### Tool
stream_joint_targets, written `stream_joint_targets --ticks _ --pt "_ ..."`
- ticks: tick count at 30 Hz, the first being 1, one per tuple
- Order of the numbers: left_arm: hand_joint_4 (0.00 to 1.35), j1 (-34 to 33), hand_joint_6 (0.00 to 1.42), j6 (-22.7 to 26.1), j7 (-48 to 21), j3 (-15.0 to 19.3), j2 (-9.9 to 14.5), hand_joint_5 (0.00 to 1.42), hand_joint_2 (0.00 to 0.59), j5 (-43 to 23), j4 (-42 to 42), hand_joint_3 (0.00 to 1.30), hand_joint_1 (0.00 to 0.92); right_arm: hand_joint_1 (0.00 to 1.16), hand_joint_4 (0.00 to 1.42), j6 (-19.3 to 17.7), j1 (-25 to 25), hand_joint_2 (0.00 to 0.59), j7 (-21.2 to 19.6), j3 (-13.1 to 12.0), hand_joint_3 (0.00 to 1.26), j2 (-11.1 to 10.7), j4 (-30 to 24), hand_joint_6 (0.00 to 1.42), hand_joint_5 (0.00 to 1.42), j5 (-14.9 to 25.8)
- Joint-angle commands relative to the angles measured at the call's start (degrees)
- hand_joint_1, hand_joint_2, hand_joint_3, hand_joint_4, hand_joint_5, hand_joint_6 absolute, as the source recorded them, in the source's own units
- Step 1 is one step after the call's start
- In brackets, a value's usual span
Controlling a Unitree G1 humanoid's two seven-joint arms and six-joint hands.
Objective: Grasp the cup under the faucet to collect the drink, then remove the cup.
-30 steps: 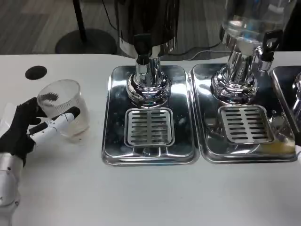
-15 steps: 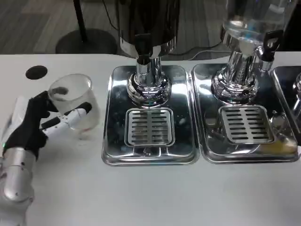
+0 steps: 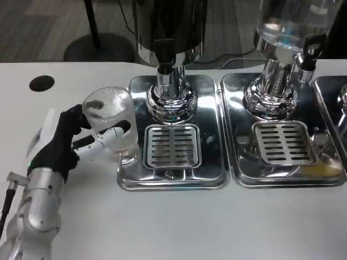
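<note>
The left hand is grasping the clear cup, with fingers wrapped around its ribbed side. The cup is at the left edge of the left metal tray, tilted a little, and it is not yet under the faucet. I think the danger is the raised rim of the tray: if the cup bottom catches on it, the cup may tip or slip out of the fingers. Also the cup could bump the shiny dispenser base above the drain grate.
</note>
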Motion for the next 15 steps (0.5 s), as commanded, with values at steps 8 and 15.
stream_joint_targets --ticks 8,15 --pt "0.5 -0.5 0.32 0.3 1.2 -2.3 -1.3 0.35 0.226 1.6 -4.1 0.39 0.505 0.64 0.19 -1.4 0.6 0.457 -0.2 -0.8 0.17 0.5 0.0 0.04 0.1 0.4" --pt "0.5 0.6 0.33 0.2 1.2 -3.0 -2.1 0.35 0.226 2.4 -5.0 0.4 0.505 0.64 0.19 -1.5 0.9 0.457 -0.1 -1.0 0.17 0.6 -0.4 0.04 0.1 0.5"
